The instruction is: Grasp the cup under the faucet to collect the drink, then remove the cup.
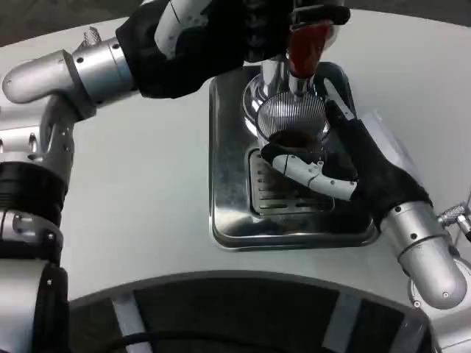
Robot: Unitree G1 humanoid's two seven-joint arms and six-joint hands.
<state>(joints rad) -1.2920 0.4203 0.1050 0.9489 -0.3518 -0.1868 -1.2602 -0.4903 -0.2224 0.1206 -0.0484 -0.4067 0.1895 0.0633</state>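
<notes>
A: What is at the left side?

B: The left arm comes in from the left edge and reaches across the white worktop (147, 184). Its left hand (199, 37) is high up at the top of the picture, dark and partly cut off by the frame. The hand is up by the red handle (305, 48) of the faucet (283, 73). I cannot tell whether its fingers close on the handle or only lie against it, because that part is too dark.

A: And below those fingers?

B: Below them stands a shiny metal drip tray (228, 213) on the worktop. It has a slotted grate (268, 193) in the middle. The faucet comes down over it.

A: Where is the cup?

B: The cup (294, 138) is directly under the faucet, over the grate. I see dark liquid inside it. It sits between the fingers of the right hand.

A: So the right hand holds it?

B: No. The right hand (353, 173) comes from the lower right corner. One white finger (313, 175) curls around the near side of the cup, and a black one goes up along the far right side. The fingers are spread around the cup, so they do not grip it. I cannot tell if the cup's bottom touches the grate, because the fingers hide it.
</notes>
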